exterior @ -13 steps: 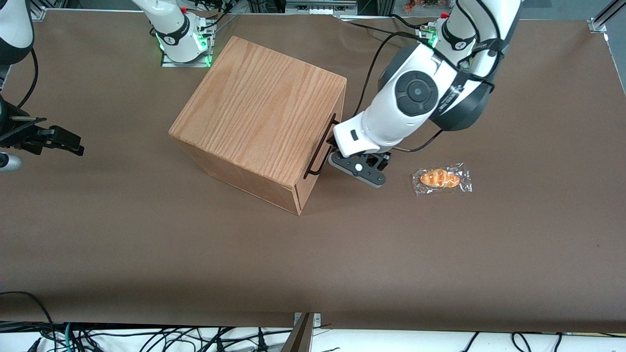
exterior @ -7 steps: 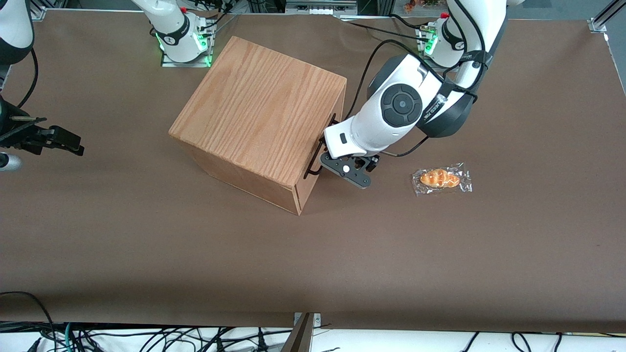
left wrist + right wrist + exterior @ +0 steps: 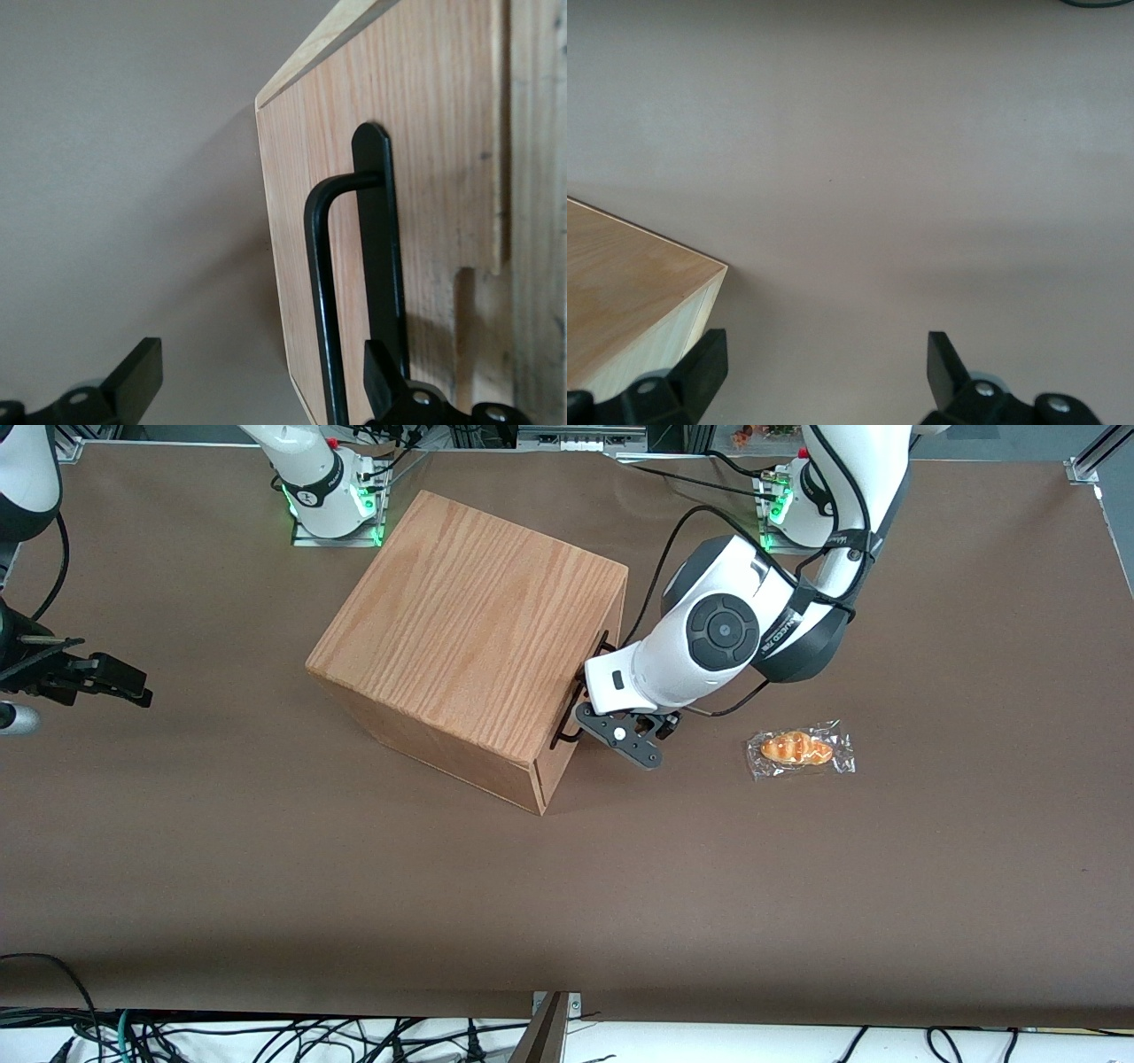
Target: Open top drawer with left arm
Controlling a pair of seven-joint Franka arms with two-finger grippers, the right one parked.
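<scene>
The top drawer [image 3: 592, 691] sits shut, uppermost in the oak box [image 3: 469, 629], and the left arm's gripper [image 3: 257, 390], fingers spread astride its black bar handle [image 3: 321, 292], seemingly near one end, could skew and jam the drawer

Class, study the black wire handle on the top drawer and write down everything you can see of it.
The handle is a thin black bar, metal by its look, bent at a rounded corner into a flat black mounting strip on the top drawer front of light oak. It stands off the wood, running along the front of the oak box. The drawer looks shut. The left arm's gripper is open at the handle, one finger between bar and wood; contact cannot be judged.
</scene>
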